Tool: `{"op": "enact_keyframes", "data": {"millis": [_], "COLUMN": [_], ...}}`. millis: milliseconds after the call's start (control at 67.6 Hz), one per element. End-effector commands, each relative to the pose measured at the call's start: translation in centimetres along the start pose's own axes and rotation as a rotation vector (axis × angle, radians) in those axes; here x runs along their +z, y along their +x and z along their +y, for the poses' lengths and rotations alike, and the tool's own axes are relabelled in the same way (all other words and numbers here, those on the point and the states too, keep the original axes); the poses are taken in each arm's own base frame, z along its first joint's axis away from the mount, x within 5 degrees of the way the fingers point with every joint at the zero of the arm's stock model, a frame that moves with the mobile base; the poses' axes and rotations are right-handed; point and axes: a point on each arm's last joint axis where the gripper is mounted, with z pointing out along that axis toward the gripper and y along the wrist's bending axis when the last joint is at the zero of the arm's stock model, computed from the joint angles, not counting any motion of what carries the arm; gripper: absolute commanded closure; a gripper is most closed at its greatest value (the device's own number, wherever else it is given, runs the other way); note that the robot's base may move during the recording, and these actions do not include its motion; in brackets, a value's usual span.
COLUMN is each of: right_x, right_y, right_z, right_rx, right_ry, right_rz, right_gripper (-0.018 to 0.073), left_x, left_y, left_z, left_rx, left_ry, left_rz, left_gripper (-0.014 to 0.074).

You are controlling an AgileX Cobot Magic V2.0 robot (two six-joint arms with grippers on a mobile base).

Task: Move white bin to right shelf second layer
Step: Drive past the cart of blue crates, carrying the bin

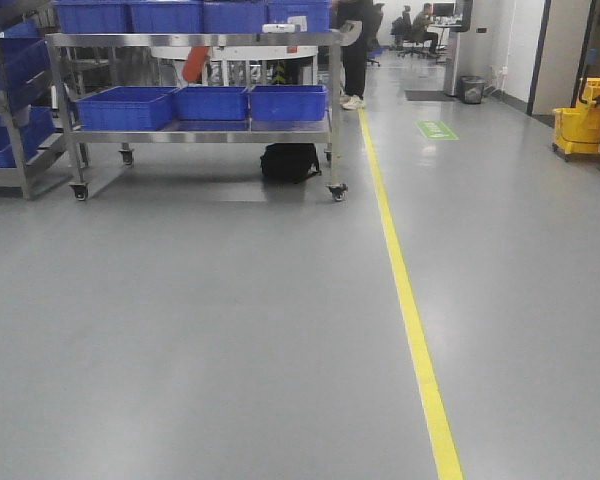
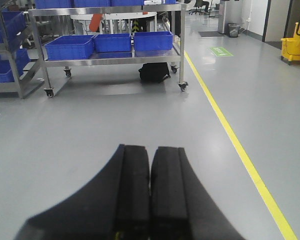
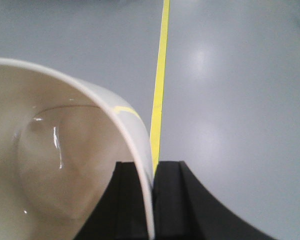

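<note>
Right wrist view: the right gripper (image 3: 151, 170) is clamped on the wall of the glossy cream-white rounded plastic bin (image 3: 60, 165), one finger inside the rim and one outside. The bin hangs over the grey floor beside the yellow floor line (image 3: 160, 75), empty, with glare on its base, while the left gripper (image 2: 150, 155) is closed pad to pad on nothing. Looks like the carry step; the next move needs reaching the roller rack, which I can't make out here (only the wheeled steel cart (image 1: 200, 137) with blue rectangular crates (image 1: 127, 107) ahead), then lifting the bin level onto the second tier without the pinch slipping.
</note>
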Motion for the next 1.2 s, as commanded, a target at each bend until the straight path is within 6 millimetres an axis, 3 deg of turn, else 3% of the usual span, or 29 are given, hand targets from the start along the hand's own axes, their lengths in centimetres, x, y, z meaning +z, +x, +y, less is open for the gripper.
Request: {"op": "enact_keyframes", "data": {"millis": [0, 1183], "right_x": [-0.45, -0.45], "right_y": [-1.74, -1.74], "right_z": [-0.06, -0.06], "right_rx": [0.006, 0.006], "right_ry": [0.007, 0.007], "right_rz": [-0.126, -0.126], "right_gripper": [0.0514, 0.0514], "left_x": [0.06, 0.06], "left_y": [0.38, 0.38], "left_z": [-0.01, -0.01], "left_rx": [-0.003, -0.003], "left_ry": [0.0, 0.0], "left_rz": [-0.064, -0.064], "left_gripper": [0.0512, 0.0512]}}
